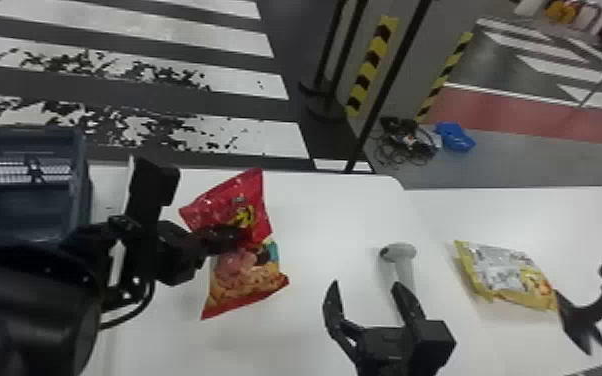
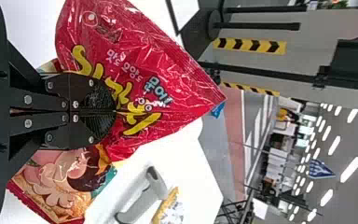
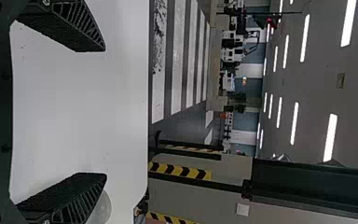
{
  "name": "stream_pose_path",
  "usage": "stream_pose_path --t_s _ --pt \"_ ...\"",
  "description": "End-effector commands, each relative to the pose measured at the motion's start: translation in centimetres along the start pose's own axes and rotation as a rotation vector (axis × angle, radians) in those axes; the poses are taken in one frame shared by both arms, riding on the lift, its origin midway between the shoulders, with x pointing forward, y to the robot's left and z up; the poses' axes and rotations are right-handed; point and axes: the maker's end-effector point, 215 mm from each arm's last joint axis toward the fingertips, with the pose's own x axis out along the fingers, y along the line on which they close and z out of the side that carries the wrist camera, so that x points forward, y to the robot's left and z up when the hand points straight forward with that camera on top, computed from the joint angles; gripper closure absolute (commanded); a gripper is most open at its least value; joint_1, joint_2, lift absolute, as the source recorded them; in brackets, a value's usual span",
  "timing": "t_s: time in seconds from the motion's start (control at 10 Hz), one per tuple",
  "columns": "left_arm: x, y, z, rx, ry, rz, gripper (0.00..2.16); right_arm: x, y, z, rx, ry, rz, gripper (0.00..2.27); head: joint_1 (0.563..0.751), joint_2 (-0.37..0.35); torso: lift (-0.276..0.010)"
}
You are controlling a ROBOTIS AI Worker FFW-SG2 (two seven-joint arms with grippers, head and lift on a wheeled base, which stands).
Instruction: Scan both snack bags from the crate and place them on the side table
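In the head view, the left arm [image 1: 35,300] is extended from the lower left corner, bulky and black, toward the middle of the frame. A black cable [image 1: 132,316] is looped beneath its wrist. The left gripper [image 1: 232,236] is pointed rightward, left of centre; in the left wrist view its jaws [image 2: 114,112] are seen pressed together. The right gripper [image 1: 366,286] is held at the lower edge, right of centre, aimed up the frame, its jaws spread wide, as is also seen in the right wrist view.In the head view, the left arm [image 1: 35,300] is extended from the lower left corner, bulky and black, toward the middle of the frame. A black cable [image 1: 132,316] is looped beneath its wrist. The left gripper [image 1: 232,236] is pointed rightward, left of centre; in the left wrist view its jaws are seen pressed together. The right gripper [image 1: 366,286] is held at the lower edge, right of centre, aimed up the frame, its jaws spread wide, as is also seen in the right wrist view.
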Motion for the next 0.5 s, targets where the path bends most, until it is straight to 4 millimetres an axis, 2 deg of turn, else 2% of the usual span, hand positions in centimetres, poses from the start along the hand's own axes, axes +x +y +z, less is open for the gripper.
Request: stream_pose_path --t_s 0.0,0.2,0.3,0.4 --pt "2.1 -1.4 -3.4 -0.005 0.071 -0.018 2.14 -0.1 -0.3 0.1 0.001 -0.003 -0.005 0.03 0.695 -0.350 -0.095" --pt "3.8 -1.6 -5.8 0.021 0.104 -0.007 2.14 -0.1 -0.6 0.5 0.005 -0.007 -0.009 0.03 0.695 -0.350 -0.095" --pt "4.6 -1.2 -6.0 0.043 0.082 0.004 2.14 -0.1 -0.5 0.4 0.004 -0.001 -0.008 0.03 0.695 -0.350 -0.095" --pt "5.3 -1.3 -6.0 0.057 0.070 -0.002 1.80 -0.1 -0.5 0.3 0.003 0.005 -0.008 0.03 0.695 -0.350 -0.095"
